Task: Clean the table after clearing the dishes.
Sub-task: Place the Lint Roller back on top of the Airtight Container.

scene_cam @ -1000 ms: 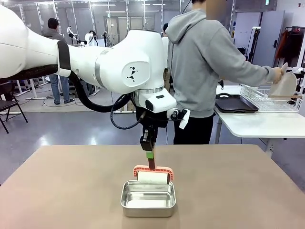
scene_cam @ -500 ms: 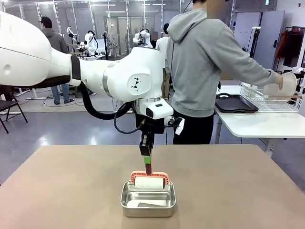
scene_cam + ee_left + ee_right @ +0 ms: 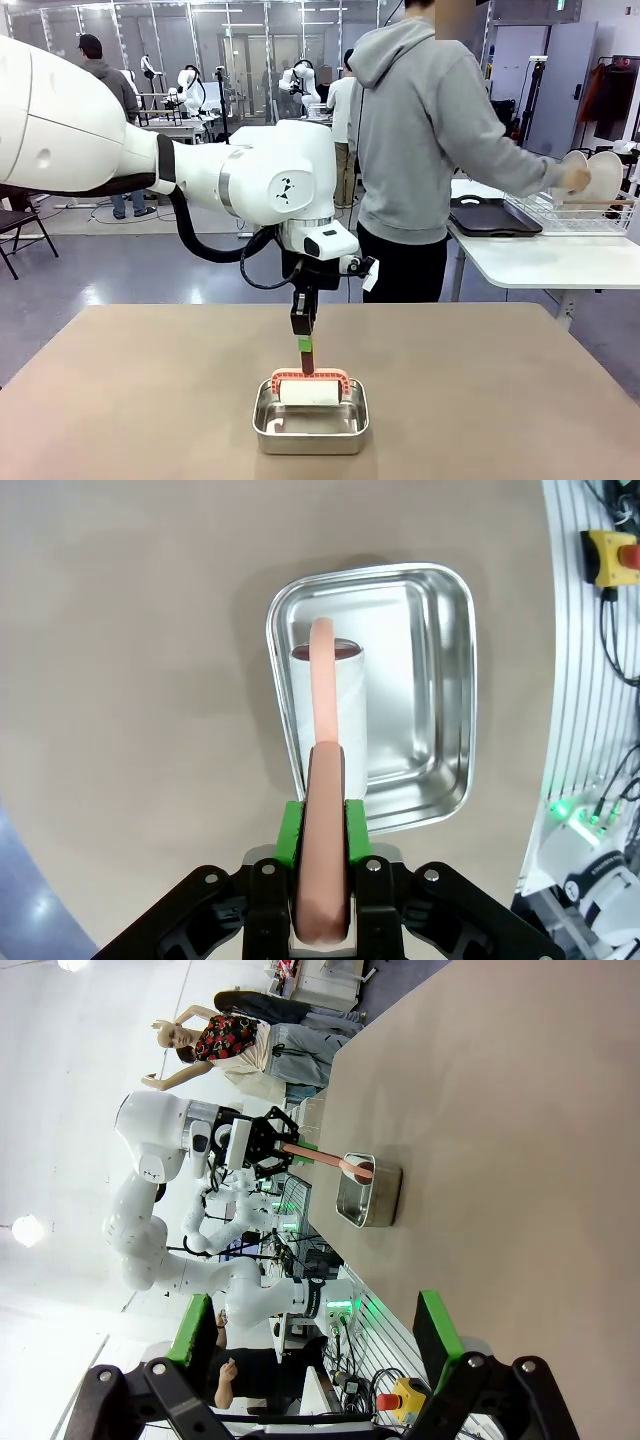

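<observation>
Tan-brown counter (image 3: 120, 400) lies bare before me except for a silver metal pan (image 3: 311, 431) near its near edge, about mid-width. My left claw (image 3: 305, 345) hangs above it, clamped on the salmon-pink handle of a lint roller (image 3: 310, 388) whose white roll sits inside the pan. My right claw (image 3: 300, 1400) stands apart, holding nothing. Far right, a person (image 3: 425, 140) sets white plates (image 3: 597, 177) into a wire rack (image 3: 565, 208) on a white side table, beside a dark tray (image 3: 495, 217).
</observation>
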